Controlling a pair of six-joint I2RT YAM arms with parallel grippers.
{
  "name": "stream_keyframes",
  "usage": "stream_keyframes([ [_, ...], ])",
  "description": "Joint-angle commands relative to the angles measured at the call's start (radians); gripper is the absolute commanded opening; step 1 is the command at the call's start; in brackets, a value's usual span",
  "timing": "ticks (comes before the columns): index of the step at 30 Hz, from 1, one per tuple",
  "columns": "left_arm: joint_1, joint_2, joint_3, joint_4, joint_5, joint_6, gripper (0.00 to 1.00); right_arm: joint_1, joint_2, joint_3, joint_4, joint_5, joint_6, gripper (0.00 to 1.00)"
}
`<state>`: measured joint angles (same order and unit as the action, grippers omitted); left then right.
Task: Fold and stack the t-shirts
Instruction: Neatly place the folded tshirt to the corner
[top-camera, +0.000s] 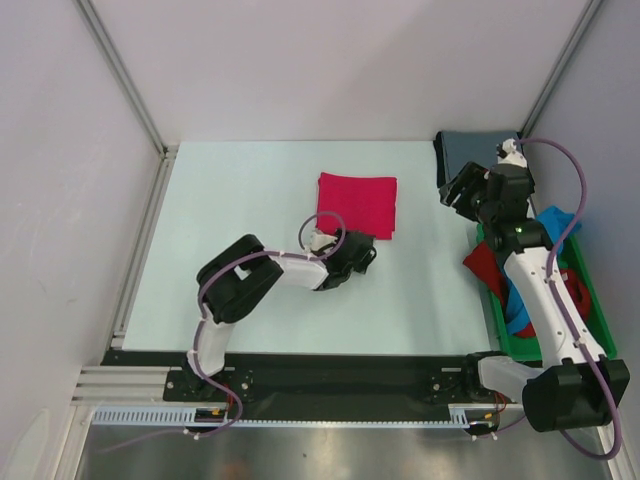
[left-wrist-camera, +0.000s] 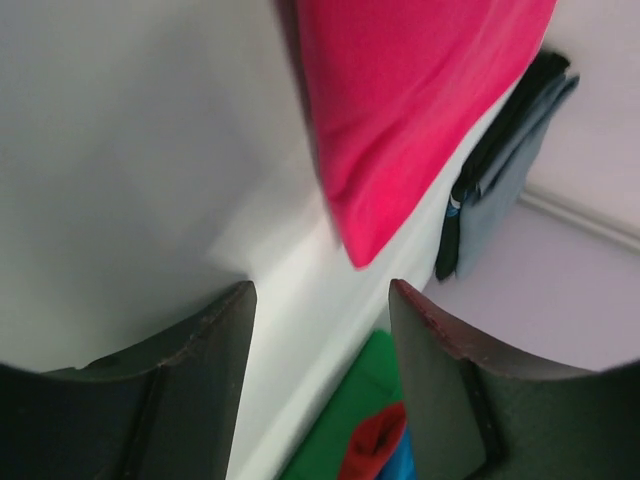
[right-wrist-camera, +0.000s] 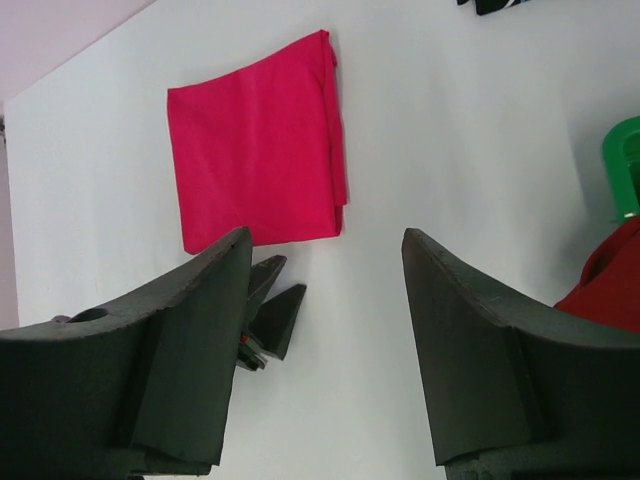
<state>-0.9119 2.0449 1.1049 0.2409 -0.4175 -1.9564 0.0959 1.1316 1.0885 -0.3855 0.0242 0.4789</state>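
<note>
No text, label, brand or number readable; pink-red t-shirt (top-camera: 357, 204) plain; green tray (top-camera: 597, 312) unmarked

**Shirts half seen, a tray mostly covered, one wrist view blurred**

From above, the right arm lies across the green tray (top-camera: 597, 308) and hides most of the darker red shirt (top-camera: 483, 265) and the bright blue shirt (top-camera: 556, 220) in it, so how they lie cannot be told. The right claw (top-camera: 455, 192) covers the near edge of the grey-blue shirt (top-camera: 470, 150). The left wrist view is blurred: the pink-red shirt (left-wrist-camera: 400, 110) runs off its top edge, and the tray is cut off at the bottom. In the right wrist view the tray and the red shirt are cut by the right edge. A dark scrap (right-wrist-camera: 495, 5) at the top is too cropped to name. The left claw (right-wrist-camera: 276, 306) is half hidden behind one of the right claw's fingers (right-wrist-camera: 170, 340).
</note>
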Motion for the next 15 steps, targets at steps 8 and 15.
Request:
stream_keyframes([
  [8,-0.025,0.152,0.214,-0.233,-0.17,-0.317,0.62,-0.001,-0.061,0.019,-0.009,0.013,0.017,0.66],
  [15,-0.033,0.199,0.288,-0.321,-0.178,-0.361,0.63,0.005,-0.069,-0.002,0.005,0.02,0.02,0.66],
])
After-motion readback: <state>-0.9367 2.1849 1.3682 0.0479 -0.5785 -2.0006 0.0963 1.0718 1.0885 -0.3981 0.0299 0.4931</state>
